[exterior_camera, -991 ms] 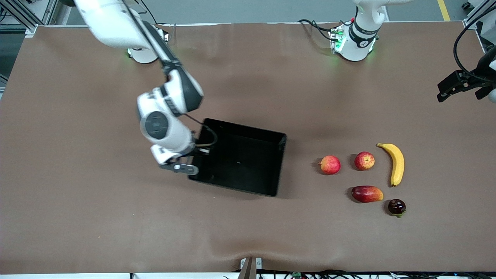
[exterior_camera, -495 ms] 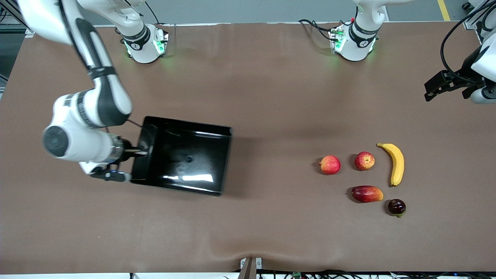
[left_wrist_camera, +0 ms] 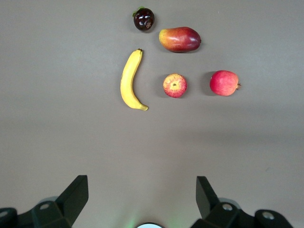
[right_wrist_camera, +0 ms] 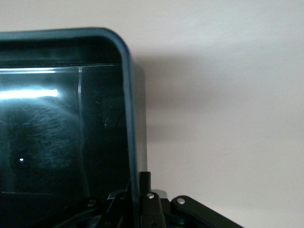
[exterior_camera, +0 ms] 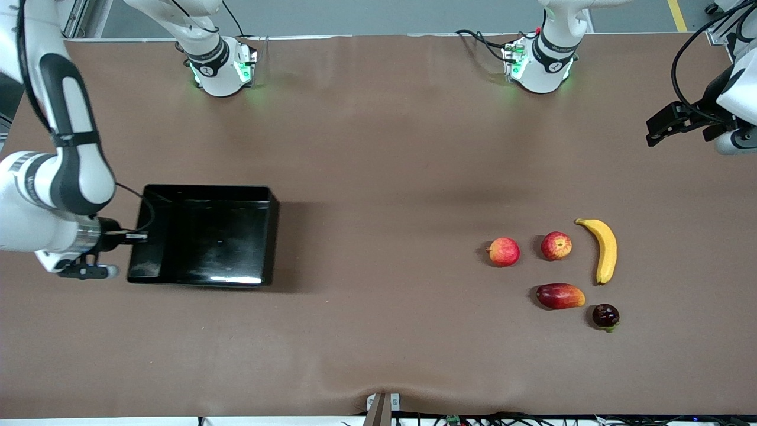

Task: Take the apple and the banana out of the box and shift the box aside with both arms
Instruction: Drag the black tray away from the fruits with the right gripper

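Pink-red fruit [exterior_camera: 503, 251], mango [exterior_camera: 560, 296], dk plum [exterior_camera: 605, 316]

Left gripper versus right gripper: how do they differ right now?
The left gripper is open and holds nothing; the right gripper is shut on the box, pinching its wall. The left gripper hangs over bare table at the left arm's end; the right gripper sits low at the box's wall at the right arm's end. Both have black fingers.

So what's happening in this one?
The right gripper is shut on the wall of the empty black box, at the right arm's end of the table. The apple and banana are already out, lying on the table toward the left arm's end among three other fruits. The left gripper hangs open above the table by that end, waiting, holding nothing.
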{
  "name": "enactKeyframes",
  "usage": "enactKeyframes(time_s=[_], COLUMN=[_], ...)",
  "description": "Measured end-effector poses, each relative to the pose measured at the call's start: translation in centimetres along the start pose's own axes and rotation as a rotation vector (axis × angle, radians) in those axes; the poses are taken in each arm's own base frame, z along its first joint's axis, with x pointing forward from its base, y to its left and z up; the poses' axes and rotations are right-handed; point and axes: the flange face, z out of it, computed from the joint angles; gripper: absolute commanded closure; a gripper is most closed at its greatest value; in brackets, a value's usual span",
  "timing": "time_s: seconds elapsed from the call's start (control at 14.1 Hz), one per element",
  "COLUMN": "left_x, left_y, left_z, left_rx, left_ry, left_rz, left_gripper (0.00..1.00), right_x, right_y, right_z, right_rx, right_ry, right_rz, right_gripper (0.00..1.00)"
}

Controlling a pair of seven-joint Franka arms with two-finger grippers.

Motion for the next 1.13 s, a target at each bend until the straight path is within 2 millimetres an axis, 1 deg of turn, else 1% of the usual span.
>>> enactKeyframes(time_s=[0.07, 0.21, 0.42, 0.57, 0.71, 0.78, 0.92, 0.99, 1.06, 1.13], left_x=[0.0, 0.0, 0.0, 0.0, -0.1, -0.1, -0.1, -0.1, -0.1, -0.1], left_y=[0.0, 0.1, 0.1, 0.2, 0.5, 0.6, 0.7, 0.7, 0.7, 0.8], left_z=[0.0, 0.0, 0.0, 0.0, 0.0, 0.0, 0.0, 0.0, 0.0, 0.0], left_rx=[0.000, 0.000, 0.000, 0.000, 0.001, 0.001, 0.001, 0.001, 0.001, 0.001], left_ry=[0.000, 0.000, 0.000, 0.000, 0.000, 0.000, -0.001, -0.001, -0.001, -0.001], left_rz=[0.000, 0.001, 0.001, 0.003, 0.010, 0.011, 0.012, 0.012, 0.012, 0.014], left_gripper=[0.00, 0.00, 0.00, 0.00, 0.00, 0.00, 0.00, 0.00, 0.00, 0.00], right_x=[0.1, 0.4, 0.6, 0.5, 0.4, 0.4, 0.3, 0.3, 0.4, 0.5], right_y=[1.9, 4.7, 7.1, 8.8, 10.9, 11.8, 12.6, 12.6, 12.4, 12.2], right_z=[0.8, 2.0, 3.0, 3.5, 4.6, 5.3, 6.2, 6.2, 6.1, 6.0], right_rx=[-0.010, -0.024, -0.036, -0.038, -0.042, -0.042, -0.040, -0.040, -0.039, -0.038], right_ry=[0.009, 0.028, 0.058, 0.073, 0.092, 0.094, 0.091, 0.092, 0.094, 0.095], right_rz=[0.012, 0.036, 0.060, 0.044, 0.014, 0.009, 0.006, 0.005, 0.001, -0.004], right_gripper=[1.00, 1.00, 1.00, 1.00, 1.00, 0.97, 0.14, 0.03, 0.00, 0.00])
